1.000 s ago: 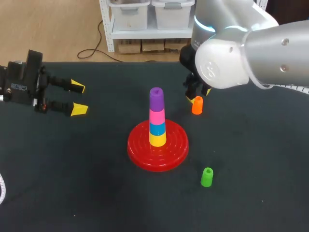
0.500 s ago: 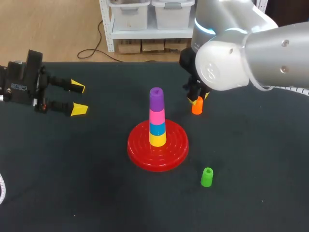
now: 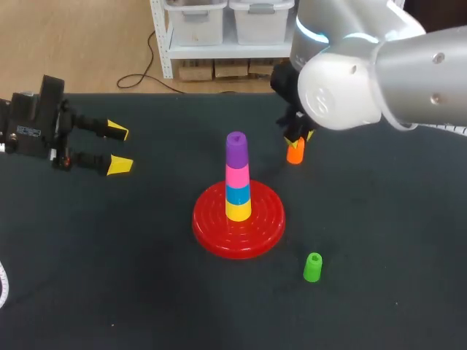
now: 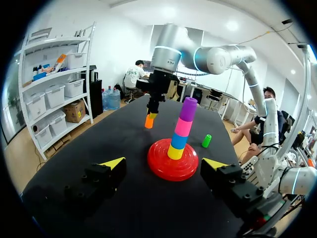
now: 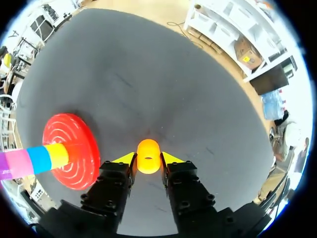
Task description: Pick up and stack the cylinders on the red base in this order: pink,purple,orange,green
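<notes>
Firmly pinched — smooth orange cylinder (image 5: 148, 156), right jaws.

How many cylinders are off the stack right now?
2. The orange cylinder is gripped between the right gripper fingers, beyond the red base; the green cylinder stands on the table in front of the base, toward my right. None looks hidden.
</notes>
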Tool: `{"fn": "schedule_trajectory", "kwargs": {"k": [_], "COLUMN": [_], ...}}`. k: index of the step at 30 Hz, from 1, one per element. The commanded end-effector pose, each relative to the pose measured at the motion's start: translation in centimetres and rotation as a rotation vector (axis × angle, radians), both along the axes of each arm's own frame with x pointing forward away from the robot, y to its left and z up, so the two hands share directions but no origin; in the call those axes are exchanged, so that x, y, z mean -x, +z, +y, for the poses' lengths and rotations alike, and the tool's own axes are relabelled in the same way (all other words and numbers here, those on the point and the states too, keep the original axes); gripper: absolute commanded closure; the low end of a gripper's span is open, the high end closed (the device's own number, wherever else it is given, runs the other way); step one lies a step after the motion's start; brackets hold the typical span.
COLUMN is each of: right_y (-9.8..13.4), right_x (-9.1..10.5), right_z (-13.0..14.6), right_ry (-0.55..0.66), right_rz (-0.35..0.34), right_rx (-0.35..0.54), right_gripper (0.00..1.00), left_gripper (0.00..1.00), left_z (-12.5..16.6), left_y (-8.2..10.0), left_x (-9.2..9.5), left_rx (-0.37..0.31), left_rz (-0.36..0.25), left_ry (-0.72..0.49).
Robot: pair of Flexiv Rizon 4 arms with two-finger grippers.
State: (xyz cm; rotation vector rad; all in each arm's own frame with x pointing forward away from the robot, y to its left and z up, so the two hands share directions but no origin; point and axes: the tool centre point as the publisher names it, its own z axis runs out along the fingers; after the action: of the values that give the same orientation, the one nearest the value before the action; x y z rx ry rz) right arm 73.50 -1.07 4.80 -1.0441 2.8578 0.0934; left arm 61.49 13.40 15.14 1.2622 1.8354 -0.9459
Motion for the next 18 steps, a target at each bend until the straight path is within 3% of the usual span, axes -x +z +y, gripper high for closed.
{"fn": "schedule_trajectory", "kwargs": {"k": [1, 9, 18], "right_y": [3.1, 8.8, 13.3], "right_x": [0.8, 0.5, 1.4], "right_z": [0.2, 1.9, 4.0], "right_ry": [0.039, 0.140, 0.242], "right_rz": [-0.026, -0.077, -0.152], "right_rx": [-0.013, -0.051, -0.074], "right_gripper": [1.00, 1.00, 1.00], "left_gripper": [0.00, 0.00, 0.00], "left_z": [0.1, 0.1, 0.1], "left_y": [-0.1, -0.1, -0.1], "left_x": [0.0, 0.0, 0.0], "left_rx": [0.003, 0.003, 0.003], "left_rz": [-0.003, -0.003, -0.003], "left_ry": [0.000, 0.000, 0.000]}}
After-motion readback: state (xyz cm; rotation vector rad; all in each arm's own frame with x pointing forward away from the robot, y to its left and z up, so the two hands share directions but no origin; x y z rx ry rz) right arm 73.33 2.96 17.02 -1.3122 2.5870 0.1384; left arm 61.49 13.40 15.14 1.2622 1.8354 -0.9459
